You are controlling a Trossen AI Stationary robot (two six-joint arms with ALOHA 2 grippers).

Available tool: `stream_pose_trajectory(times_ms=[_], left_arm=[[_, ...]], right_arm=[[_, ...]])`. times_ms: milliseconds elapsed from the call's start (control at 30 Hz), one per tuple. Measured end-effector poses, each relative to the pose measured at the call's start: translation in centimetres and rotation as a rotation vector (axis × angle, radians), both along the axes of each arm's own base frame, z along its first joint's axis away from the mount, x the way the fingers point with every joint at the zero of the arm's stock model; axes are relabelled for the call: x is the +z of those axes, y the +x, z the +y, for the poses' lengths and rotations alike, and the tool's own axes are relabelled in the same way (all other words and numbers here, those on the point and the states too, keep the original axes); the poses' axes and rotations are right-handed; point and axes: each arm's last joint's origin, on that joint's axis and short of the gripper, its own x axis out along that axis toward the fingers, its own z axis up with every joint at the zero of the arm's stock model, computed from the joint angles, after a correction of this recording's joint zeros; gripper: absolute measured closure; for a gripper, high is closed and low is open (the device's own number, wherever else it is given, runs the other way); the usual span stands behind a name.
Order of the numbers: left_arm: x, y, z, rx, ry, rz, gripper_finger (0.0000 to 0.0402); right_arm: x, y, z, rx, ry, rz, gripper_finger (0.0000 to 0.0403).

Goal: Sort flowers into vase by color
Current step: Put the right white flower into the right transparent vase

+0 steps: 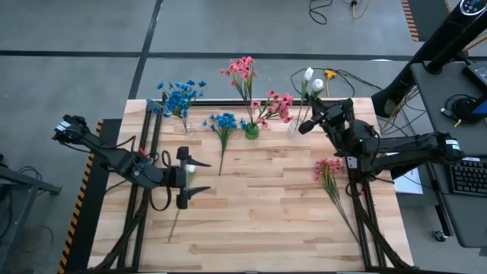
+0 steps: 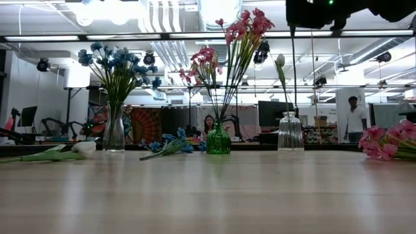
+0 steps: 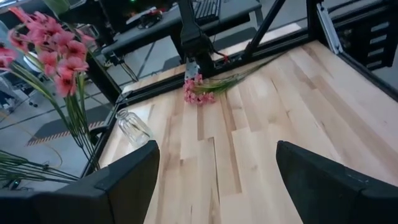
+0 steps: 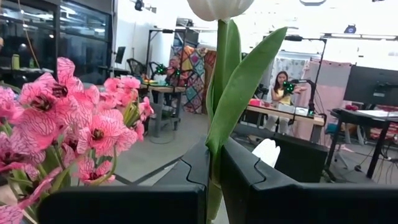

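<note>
My right gripper (image 1: pixel 308 123) is over the far edge, above a clear vase (image 2: pixel 290 133), and is shut on a white tulip (image 4: pixel 221 7). That vase holds one more white tulip (image 2: pixel 280 60). A green vase (image 2: pixel 218 140) holds pink flowers (image 1: pixel 245 70), and a clear vase at far left (image 2: pixel 114 133) holds blue flowers (image 1: pixel 180 95). My left gripper (image 1: pixel 186 176) hovers open over the table's left half, above a white tulip (image 1: pixel 173 224) lying flat. A blue flower (image 1: pixel 223 125) and a pink flower (image 1: pixel 329 171) also lie on the table. My right gripper (image 4: pixel 214 155) pinches the white tulip's green stem (image 4: pixel 217 134) between its two fingers, below the bud and beside a leaf (image 4: pixel 245 81). The fingers come from the table's right and lie across the stem. The tulip stands upright, lifted, and its stem (image 2: pixel 294 71) hangs down to the clear vase's mouth.
The three vases stand in a row along the far edge. A black frame rail (image 1: pixel 228 103) runs behind them. There is bare wood (image 1: pixel 259 213) across the middle and near side. People and desks show in the room beyond the table.
</note>
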Motion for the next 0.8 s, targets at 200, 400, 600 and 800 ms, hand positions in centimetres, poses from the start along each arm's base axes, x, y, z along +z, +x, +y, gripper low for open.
stream_pose_trajectory(times_ms=[200, 400, 600, 800], left_arm=[[-0.7, 0.7, -0.3, 0.033, 0.028, 0.024, 0.0099], [-1.6, 1.4, -0.6, 0.056, 0.060, 0.059, 0.0099], [-1.9, 1.7, -0.8, 0.056, 0.067, 0.073, 0.0099], [-1.9, 1.7, -0.8, 0.056, 0.065, 0.073, 0.0099]], right_arm=[[0.0, 0.0, 0.0, -0.001, -0.001, 0.002, 0.0385], [-0.2, 0.2, -0.1, 0.002, 0.006, 0.004, 0.0385], [-0.2, 0.2, 0.0, 0.003, 0.004, 0.006, 0.0385], [-0.2, 0.2, 0.0, 0.003, 0.003, 0.008, 0.0385]])
